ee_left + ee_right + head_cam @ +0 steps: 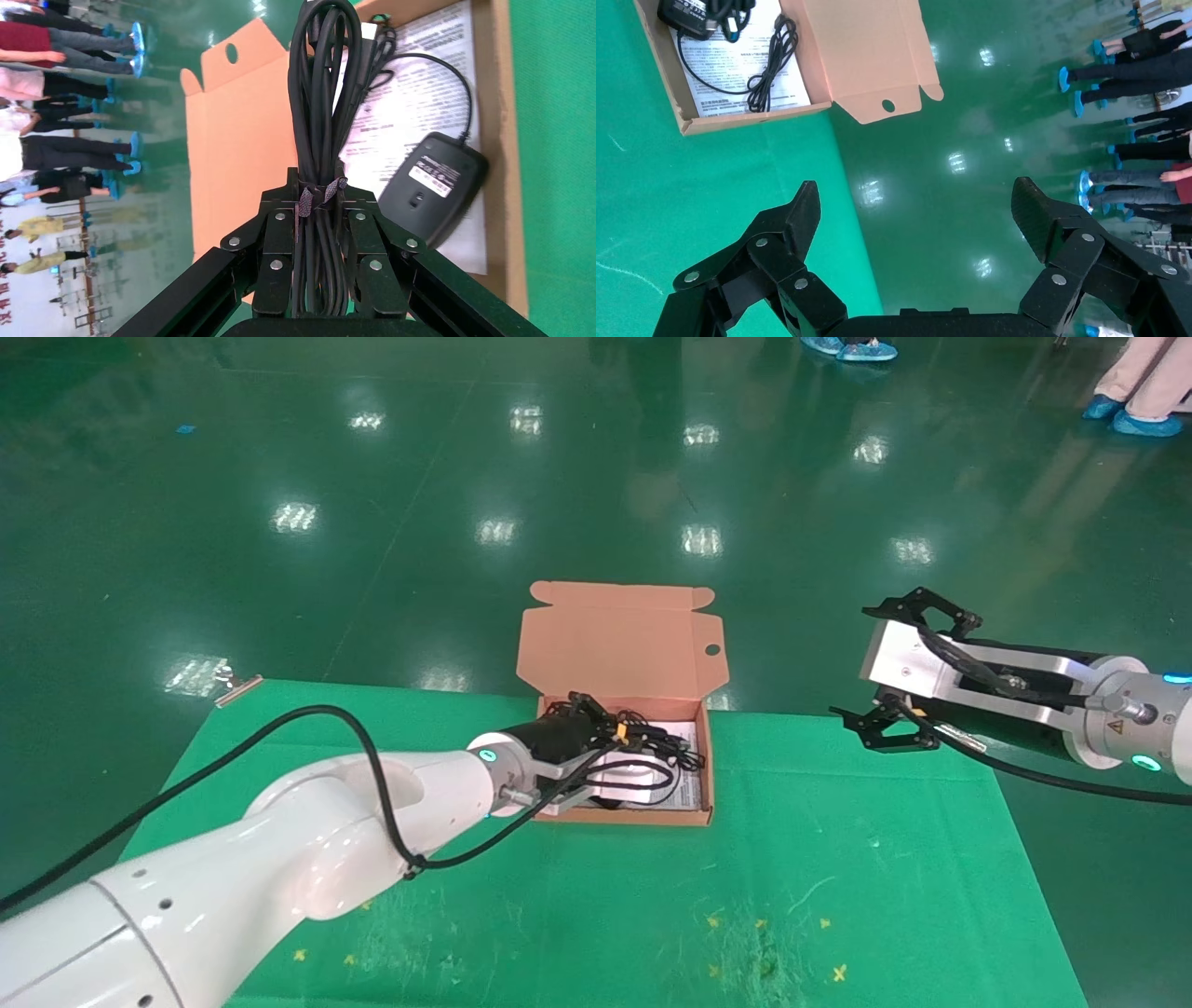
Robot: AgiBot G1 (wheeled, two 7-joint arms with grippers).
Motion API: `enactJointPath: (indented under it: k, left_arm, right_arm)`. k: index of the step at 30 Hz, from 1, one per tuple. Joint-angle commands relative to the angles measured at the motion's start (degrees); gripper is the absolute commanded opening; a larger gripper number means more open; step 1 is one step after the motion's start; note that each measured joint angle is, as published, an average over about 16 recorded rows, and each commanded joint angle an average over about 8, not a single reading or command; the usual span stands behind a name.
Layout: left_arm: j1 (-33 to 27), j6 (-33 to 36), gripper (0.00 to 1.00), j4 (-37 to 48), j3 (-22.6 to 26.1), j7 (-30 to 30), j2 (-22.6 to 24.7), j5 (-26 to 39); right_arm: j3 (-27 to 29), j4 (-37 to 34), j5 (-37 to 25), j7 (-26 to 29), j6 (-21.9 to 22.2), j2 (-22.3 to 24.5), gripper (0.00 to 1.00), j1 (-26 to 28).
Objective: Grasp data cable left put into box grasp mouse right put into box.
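While left gripper (320,210) jaws clamp data cable (325,84) over box (705,775), right gripper (894,663) jaws gape

Right gripper (916,210) fingers (800,214) spread wide, box (687,123) with mouse (684,14) beyond.

Mouse (433,179) in box (502,175), cable (323,105) above

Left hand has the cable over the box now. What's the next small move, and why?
Probably lower slightly and open the left hand. It is shut on the data cable, held over the box beside the mouse already lying inside. The right hand waits open, off to the side.
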Motion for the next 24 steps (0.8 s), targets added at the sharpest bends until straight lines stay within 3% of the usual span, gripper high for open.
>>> enactJointPath:
  k: [1,2,3,18,24]
  left_arm:
    - [-0.6,-0.17,0.83,0.25,1.7,-0.5,0.03,-1.18]
    - [-0.72,-0.28,0.96,0.29,1.92,-0.56,0.04,-1.36]
    - [-0.8,-0.36,1.0,0.33,2.07,-0.6,0.04,-1.48]
    - [-0.54,-0.02,1.0,-0.48,1.25,-0.53,-0.62,-1.13]
    - [-3.05,0.39,1.0,-1.55,-0.26,-2.57,-2.7,-2.1]
  right_arm:
    - [0.02,1.05,-0.46,1.1,0.08,0.43,1.0,-0.22]
    - [0.01,1.21,-0.53,1.17,0.1,0.51,1.0,-0.27]
    - [0.0,1.33,-0.59,1.2,0.11,0.57,1.0,-0.3]
    - [0.05,0.64,-0.36,1.01,0.13,0.26,1.0,-0.2]
    - [0.64,0.97,-0.29,0.79,0.77,0.23,1.0,0.73]
